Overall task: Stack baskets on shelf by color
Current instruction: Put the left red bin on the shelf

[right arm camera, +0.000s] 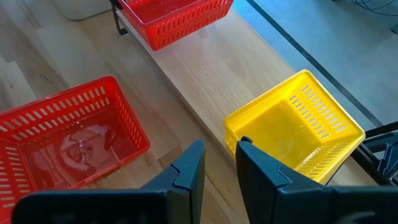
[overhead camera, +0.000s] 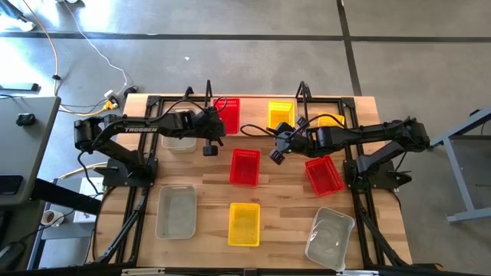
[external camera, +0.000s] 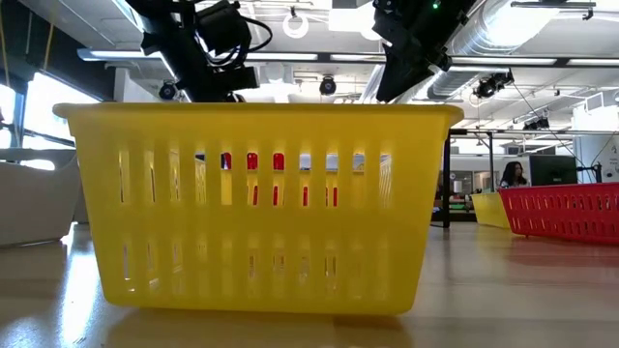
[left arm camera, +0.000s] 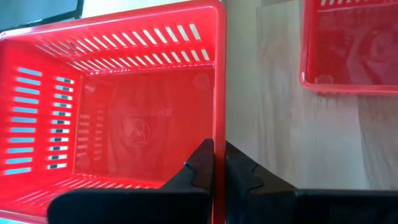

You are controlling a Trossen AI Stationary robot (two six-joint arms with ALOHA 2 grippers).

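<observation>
A red basket [overhead camera: 227, 115] is at the far edge by the shelf [overhead camera: 257, 115]; my left gripper [overhead camera: 219, 129] [left arm camera: 219, 146] is shut on its wall. Whether its base rests there I cannot tell. A yellow basket [overhead camera: 281, 115] [right arm camera: 298, 124] stands on the shelf board to its right. My right gripper [overhead camera: 276, 149] [right arm camera: 217, 149] hovers open, just short of that basket's near corner, with bare wood showing between its fingers. I cannot tell whether one finger touches the rim. Two more red baskets [overhead camera: 245, 166] [overhead camera: 324, 175] lie on the table. My left gripper has the red basket's near side wall at its rim [left arm camera: 219, 124], one finger inside the basket and one outside. The fingers slant down from the table's left and lie along the wall.
A clear basket [overhead camera: 180, 132] sits under my left arm, and another yellow basket [overhead camera: 330, 120] under my right. Near the front stand two clear baskets [overhead camera: 176, 211] [overhead camera: 330, 238] and a yellow basket [overhead camera: 244, 224] [external camera: 261, 203], which fills the low view.
</observation>
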